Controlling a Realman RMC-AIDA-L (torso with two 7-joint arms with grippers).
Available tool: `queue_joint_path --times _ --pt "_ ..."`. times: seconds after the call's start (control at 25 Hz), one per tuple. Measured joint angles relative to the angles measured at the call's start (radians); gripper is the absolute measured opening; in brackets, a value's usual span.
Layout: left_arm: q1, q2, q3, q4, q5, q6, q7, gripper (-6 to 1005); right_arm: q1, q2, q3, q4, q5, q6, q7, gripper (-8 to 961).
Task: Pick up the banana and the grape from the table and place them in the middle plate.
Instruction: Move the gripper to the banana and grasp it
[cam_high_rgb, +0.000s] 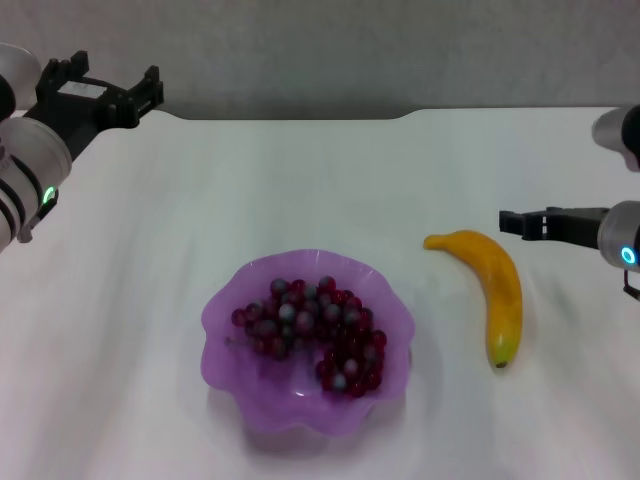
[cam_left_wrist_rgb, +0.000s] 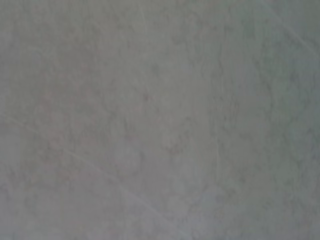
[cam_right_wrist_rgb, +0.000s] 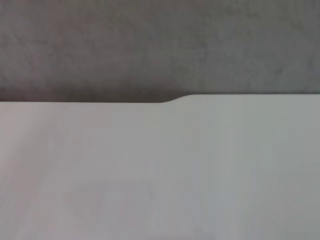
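Note:
The banana (cam_high_rgb: 492, 290) lies on the white table (cam_high_rgb: 300, 180), just to the right of the plate. The grape bunch (cam_high_rgb: 315, 328) rests inside the purple scalloped middle plate (cam_high_rgb: 225, 330), which sits near the table's front centre. My right gripper (cam_high_rgb: 512, 223) hovers well above the table, close to the banana's stem end on its right side, pointing left with nothing in it. My left gripper (cam_high_rgb: 108, 82) is raised at the far left back, open and empty. Neither wrist view shows fruit or plate.
The right wrist view shows the table (cam_right_wrist_rgb: 200, 165), its notched far edge and a grey wall behind. The left wrist view shows only a plain grey surface.

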Motion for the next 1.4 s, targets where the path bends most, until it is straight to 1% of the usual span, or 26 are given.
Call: queue_joint_path --times 0.2,0.32,0.48,0.64,0.8,1.0,1.12,1.24,1.4 --pt "-0.013 -0.002 0.001 -0.012 0.0 0.005 0.0 884 0.011 0.004 -0.022 0.049 0.029 -0.045 0.003 693" --pt "-0.019 -0.003 0.004 -0.021 0.0 0.005 0.0 884 0.016 0.005 -0.059 0.07 0.08 -0.069 0.0 693" --pt "-0.021 -0.003 0.006 -0.024 0.0 0.003 0.001 884 0.018 0.005 -0.092 0.093 0.109 -0.088 -0.001 693" --pt "-0.024 -0.004 0.006 -0.024 0.0 0.003 0.001 884 0.025 0.006 -0.108 0.117 0.128 -0.085 0.001 693" --pt "-0.021 -0.002 0.006 -0.024 0.0 0.001 0.001 884 0.016 0.006 -0.131 0.119 0.152 -0.089 0.006 693" --pt "-0.018 -0.002 0.004 -0.023 0.001 0.0 0.002 884 0.002 0.007 -0.129 0.113 0.156 -0.077 0.01 693" --pt "-0.013 -0.001 0.003 -0.023 0.001 -0.002 0.003 883 -0.034 0.006 -0.103 0.08 0.154 -0.08 0.011 693" --pt "-0.013 0.0 0.004 -0.023 0.001 -0.003 0.004 883 -0.049 0.004 -0.082 0.071 0.15 -0.072 0.011 694" --pt "-0.013 0.0 0.004 -0.023 0.001 -0.008 0.004 883 -0.056 0.003 -0.049 0.101 0.144 -0.071 0.011 694"
